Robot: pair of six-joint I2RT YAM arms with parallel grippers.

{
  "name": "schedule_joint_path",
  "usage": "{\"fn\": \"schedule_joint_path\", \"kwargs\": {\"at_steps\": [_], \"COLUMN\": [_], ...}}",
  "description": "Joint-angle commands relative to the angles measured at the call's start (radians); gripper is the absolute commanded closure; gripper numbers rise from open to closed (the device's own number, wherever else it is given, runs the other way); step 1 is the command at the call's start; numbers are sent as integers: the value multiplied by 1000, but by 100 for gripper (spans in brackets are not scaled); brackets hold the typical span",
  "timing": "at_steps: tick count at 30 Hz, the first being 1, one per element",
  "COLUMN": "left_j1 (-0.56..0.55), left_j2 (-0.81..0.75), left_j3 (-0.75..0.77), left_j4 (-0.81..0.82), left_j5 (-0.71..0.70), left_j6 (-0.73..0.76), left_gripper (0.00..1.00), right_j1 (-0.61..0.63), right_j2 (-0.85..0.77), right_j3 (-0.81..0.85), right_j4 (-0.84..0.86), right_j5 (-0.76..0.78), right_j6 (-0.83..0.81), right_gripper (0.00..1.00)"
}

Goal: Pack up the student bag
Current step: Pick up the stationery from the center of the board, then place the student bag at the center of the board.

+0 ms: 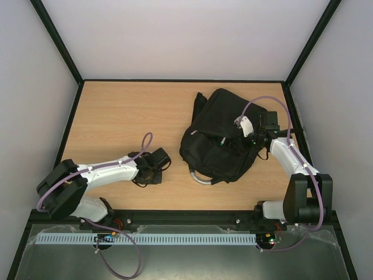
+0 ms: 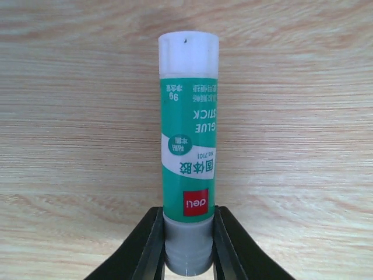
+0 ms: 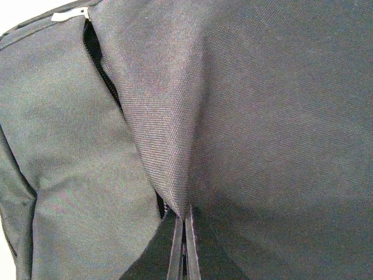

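Student bag (image 1: 218,137) lies on wood table (image 1: 116,111), pale walls (image 1: 186,35) around, silvery handle (image 1: 201,179) toward my bases. My right gripper (image 3: 184,248) sits at the bag's right side, pinched tight on a fabric fold. My left gripper (image 2: 187,233), left of bag and apart from it, clamps a glue stick (image 2: 189,134) (grey end). Wood shows left of and behind bag.

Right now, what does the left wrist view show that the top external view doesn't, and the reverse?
Left wrist only: a green-labelled glue stick with a white cap, its grey end clamped in the left tool. Top external only: the student bag, with the right tool on its fabric. Both: the wooden table and the left tool; from above, the glue stick is hidden.
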Motion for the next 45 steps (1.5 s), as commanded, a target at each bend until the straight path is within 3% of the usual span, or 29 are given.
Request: {"fn": "schedule_joint_path", "kwargs": {"at_steps": [1, 7, 18, 25, 30, 37, 45], "left_j1": [-16, -70, -153, -146, -132, -94, -40], "left_j2": [-75, -47, 301, 496, 615, 800, 833], "left_j3": [88, 209, 539, 720, 850, 1095, 1122], "left_j4": [-61, 86, 130, 108, 85, 10, 106], "left_j5": [-13, 150, 272, 185, 62, 13, -46], "left_j6": [44, 210, 472, 537, 526, 500, 419], "left_gripper": [89, 89, 89, 89, 90, 91, 87], "right_j1": [-3, -3, -4, -7, -10, -13, -20], "right_j2": [2, 4, -9, -11, -18, -12, -7], "right_j3": [19, 26, 20, 18, 18, 17, 17], "right_j4": [-78, -92, -86, -87, -86, -89, -87], "right_j5": [-49, -75, -98, -98, -100, -99, -100], "right_j6": [-5, -5, 3, 1, 3, 3, 1], "right_gripper": [99, 99, 99, 99, 99, 99, 99]}}
